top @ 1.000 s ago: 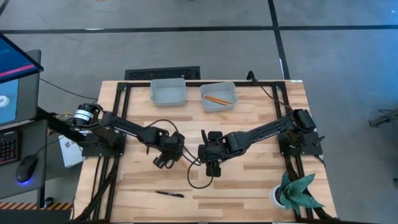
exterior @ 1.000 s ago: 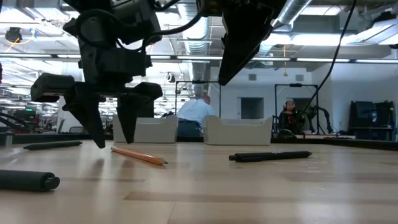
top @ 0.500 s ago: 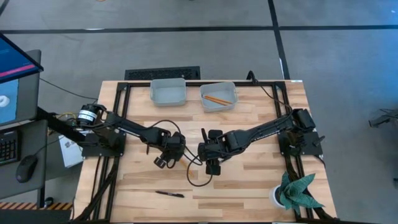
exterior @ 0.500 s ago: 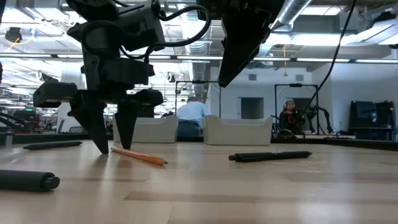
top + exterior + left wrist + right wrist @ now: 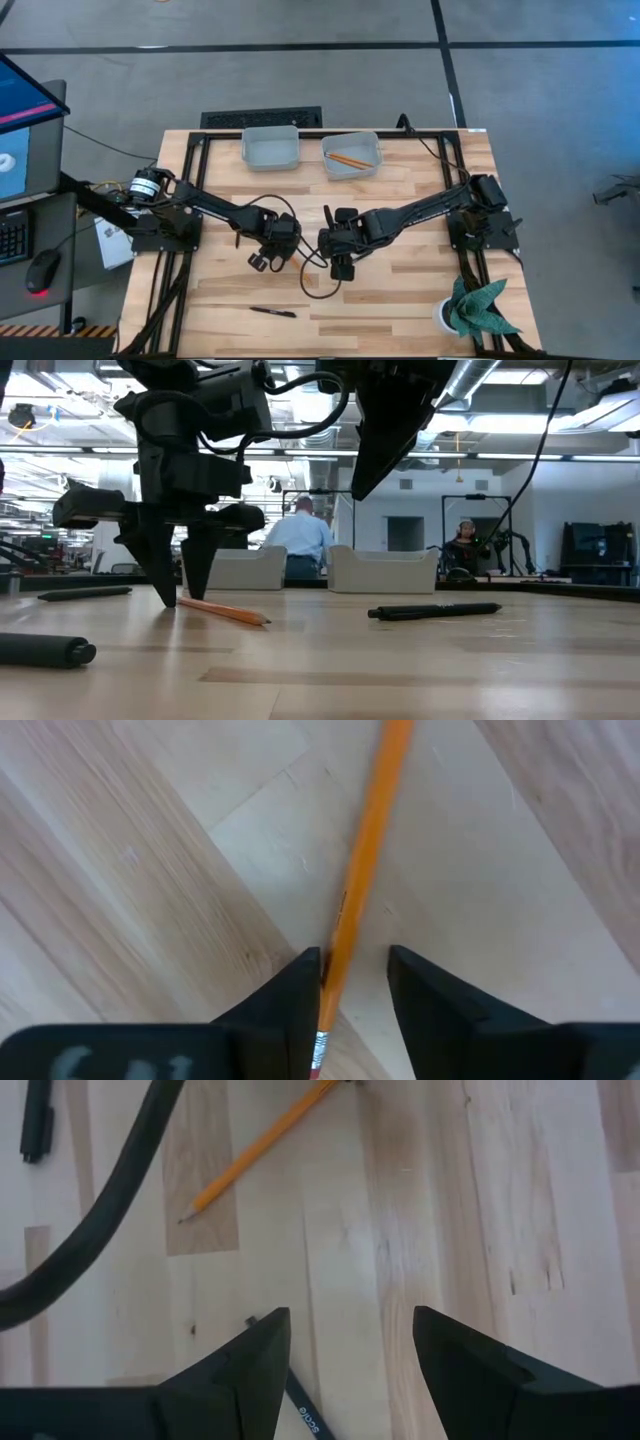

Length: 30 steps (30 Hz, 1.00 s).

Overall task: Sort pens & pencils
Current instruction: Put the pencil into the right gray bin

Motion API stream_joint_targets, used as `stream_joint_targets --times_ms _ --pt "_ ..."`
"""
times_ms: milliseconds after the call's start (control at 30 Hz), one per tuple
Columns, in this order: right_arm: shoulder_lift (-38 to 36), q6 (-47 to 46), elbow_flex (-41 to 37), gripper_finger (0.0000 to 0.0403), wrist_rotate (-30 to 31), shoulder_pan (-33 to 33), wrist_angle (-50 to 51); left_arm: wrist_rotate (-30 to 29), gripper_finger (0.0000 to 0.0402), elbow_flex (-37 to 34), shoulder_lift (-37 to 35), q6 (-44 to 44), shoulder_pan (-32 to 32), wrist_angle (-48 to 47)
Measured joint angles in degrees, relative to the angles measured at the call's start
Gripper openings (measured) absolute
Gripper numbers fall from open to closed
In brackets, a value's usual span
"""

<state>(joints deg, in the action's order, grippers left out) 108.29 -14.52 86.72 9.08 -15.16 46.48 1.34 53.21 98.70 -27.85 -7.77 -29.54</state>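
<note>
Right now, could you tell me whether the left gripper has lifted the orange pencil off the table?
No, the pencil lies flat on the table between the open left gripper.

Overhead, table-level, two close wrist views.

An orange pencil (image 5: 367,860) lies flat on the pale wooden table (image 5: 150,870), running away from the left hand (image 5: 350,982) across the plank seams. The hand's two dark fingers (image 5: 296,1000) stand parted on either side of the pencil's near end, one finger's inner edge right against the pencil and the other a little apart from it. Just by that first finger the pencil shows a metal band (its eraser end, mostly cut off from sight).
</note>
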Motion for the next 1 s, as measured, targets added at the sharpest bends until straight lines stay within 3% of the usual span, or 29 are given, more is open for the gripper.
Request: stream_joint_targets --times_ms 1000 --pt "0.0 0.1 0.0 0.0235 0.0 0.0 0.9 -0.3 0.0027 0.2 0.0 3.6 0.0 -0.3"
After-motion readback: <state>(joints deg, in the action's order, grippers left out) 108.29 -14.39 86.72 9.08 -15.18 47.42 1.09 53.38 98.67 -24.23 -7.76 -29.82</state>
